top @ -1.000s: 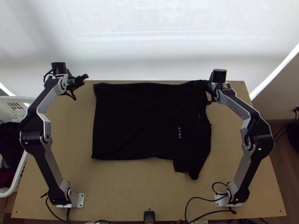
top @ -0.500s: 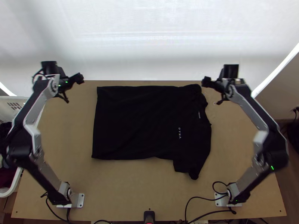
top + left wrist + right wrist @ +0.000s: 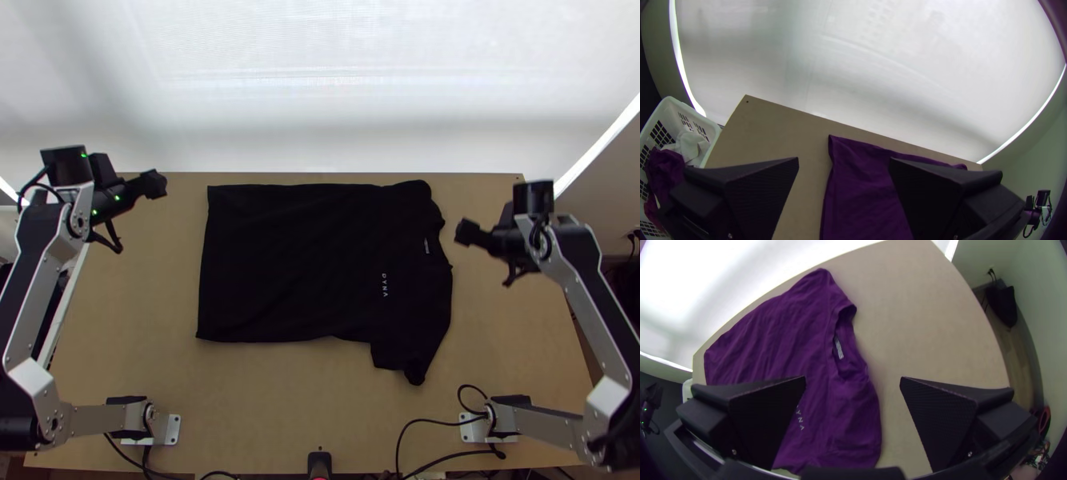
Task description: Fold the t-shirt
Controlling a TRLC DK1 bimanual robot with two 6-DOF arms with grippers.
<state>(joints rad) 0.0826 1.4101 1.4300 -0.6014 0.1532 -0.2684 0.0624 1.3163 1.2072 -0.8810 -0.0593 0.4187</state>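
Observation:
The black t-shirt lies spread on the table, its hem at the left, its collar at the right and one sleeve sticking out toward the near edge. My left gripper is held beyond the hem at the upper left, apart from the cloth; in its wrist view the left gripper is open with nothing between the fingers. Off the collar side hangs my right gripper, and in its wrist view the right gripper has its fingers wide apart. The shirt looks purple there.
A white basket with clothes in it stands beside the table at the left. Bare tabletop stretches between the shirt and the near edge, where a small black device and black cables lie.
The right gripper has left the shirt's far collar-side corner and moved right and nearer. The left one has drawn back leftward. The shirt's far edge, blurred at the hem corner before, now lies flat and slightly nearer.

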